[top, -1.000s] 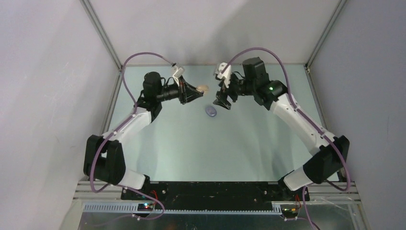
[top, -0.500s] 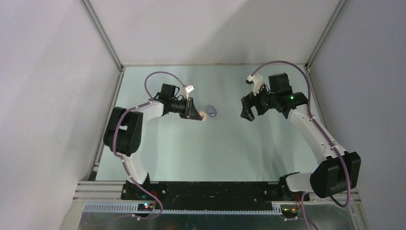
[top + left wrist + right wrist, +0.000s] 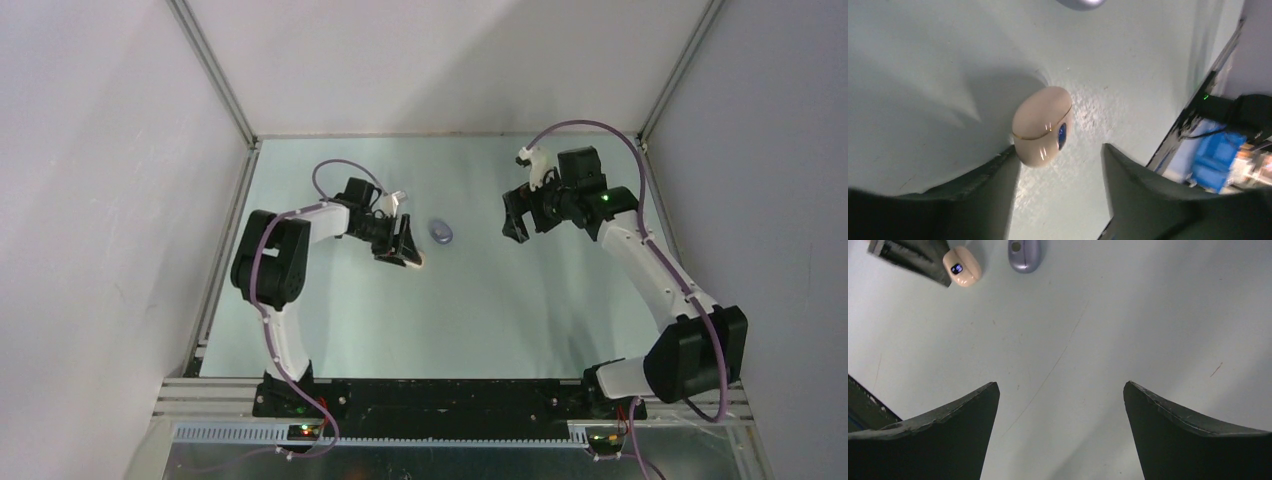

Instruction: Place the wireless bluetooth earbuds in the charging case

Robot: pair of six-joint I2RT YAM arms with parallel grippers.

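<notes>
A closed cream charging case (image 3: pixel 1042 126) with a gold seam and a blue light lies on the table. It sits just beyond my left gripper (image 3: pixel 1059 147), whose jaws stand open, and only the left fingertip (image 3: pixel 1007 165) is beside it. In the top view the cream case (image 3: pixel 420 259) shows at the tip of the left gripper (image 3: pixel 407 248). A closed lilac case (image 3: pixel 441 232) lies a little further back. My right gripper (image 3: pixel 1060 387) is open and holds nothing, off to the right of both cases. The earbuds are out of view.
The right wrist view shows the cream case (image 3: pixel 962 266) and the lilac case (image 3: pixel 1024 252) side by side with a left finger (image 3: pixel 913 255) beside them. The metal frame rails (image 3: pixel 228 215) and white walls border the pale table.
The left arm brought the cream case down from the back to the table beside the lilac case and opened its jaws. The right gripper drew back to the right.
</notes>
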